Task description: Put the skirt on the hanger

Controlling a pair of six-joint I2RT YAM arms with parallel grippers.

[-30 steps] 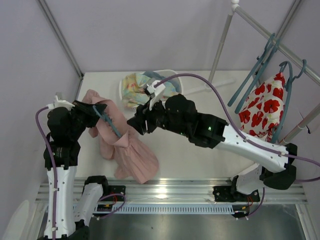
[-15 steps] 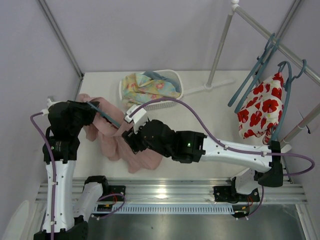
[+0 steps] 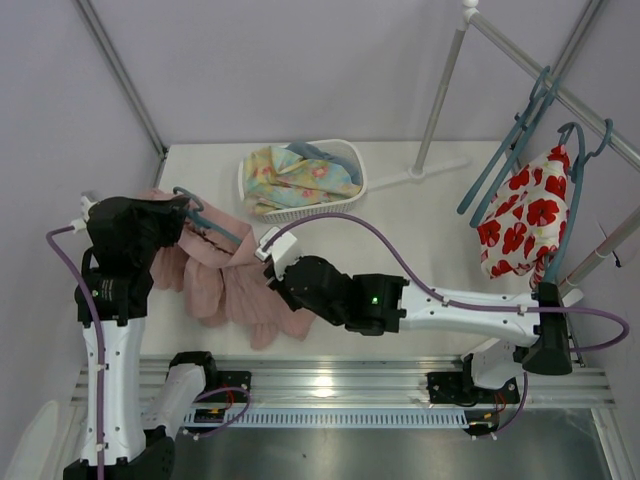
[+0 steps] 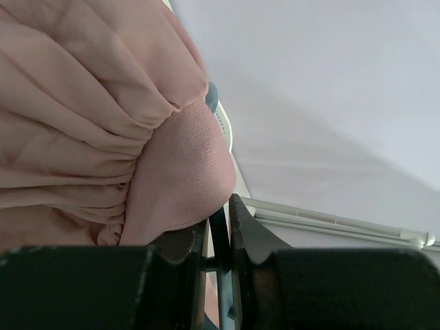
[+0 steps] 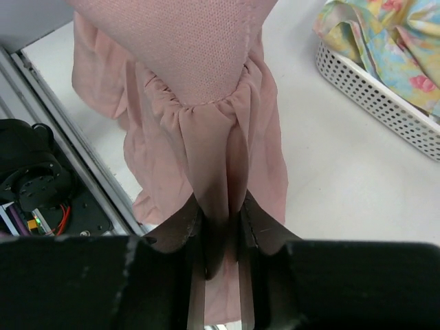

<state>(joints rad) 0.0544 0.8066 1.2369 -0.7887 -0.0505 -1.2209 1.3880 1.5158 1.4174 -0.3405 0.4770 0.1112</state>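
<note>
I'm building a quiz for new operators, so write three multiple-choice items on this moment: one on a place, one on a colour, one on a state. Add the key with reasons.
1. Where does the white basket stand?
A) at the back of the table, beyond the skirt
B) on the floor
C) at the near edge by the arm bases

2. What colour is the cloth hanging on the rack?
A) plain pink
B) white with red flowers
C) green stripes

3. How is the right gripper?
A) open over the basket
B) shut on nothing
C) shut on skirt fabric

Key: A, the top view shows it behind the skirt. B, red blooms show on white. C, the right wrist view shows pink fabric pinched between the fingers.
</note>
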